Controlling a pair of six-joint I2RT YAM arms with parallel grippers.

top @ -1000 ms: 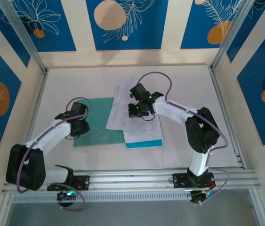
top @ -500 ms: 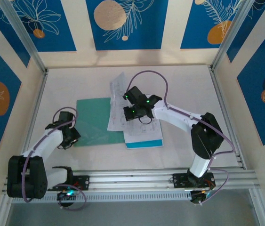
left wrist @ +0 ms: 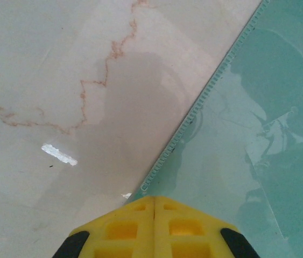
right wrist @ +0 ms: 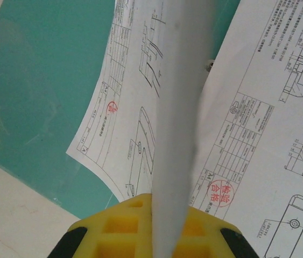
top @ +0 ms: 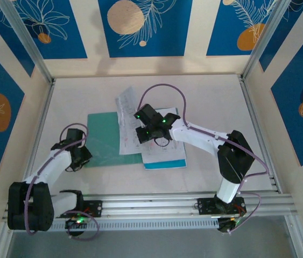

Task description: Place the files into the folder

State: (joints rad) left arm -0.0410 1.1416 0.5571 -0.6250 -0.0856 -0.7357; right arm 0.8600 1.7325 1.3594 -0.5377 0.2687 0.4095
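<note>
The bench was pale stone, veined in the left wrist view. The folder lay flat on it, left of the middle, with its ribbed edge running slantwise across the left wrist view. The files sat just right of the folder, printed with line drawings and red stamps. The blue sheet was under them, showing along their near edge.

One sheet was lifted from the rest and bent upward. It reached over the folder's right edge, so the green showed beneath it in the right wrist view.

My right gripper was over the files by the folder's right side. Its jaws were closed tight on that sheet, which rose edge-on between them.

My left gripper was at the folder's left near corner. Its yellow fingers were pressed together with nothing between them. The tip was right at the ribbed edge, but I could not tell whether it touched.
</note>
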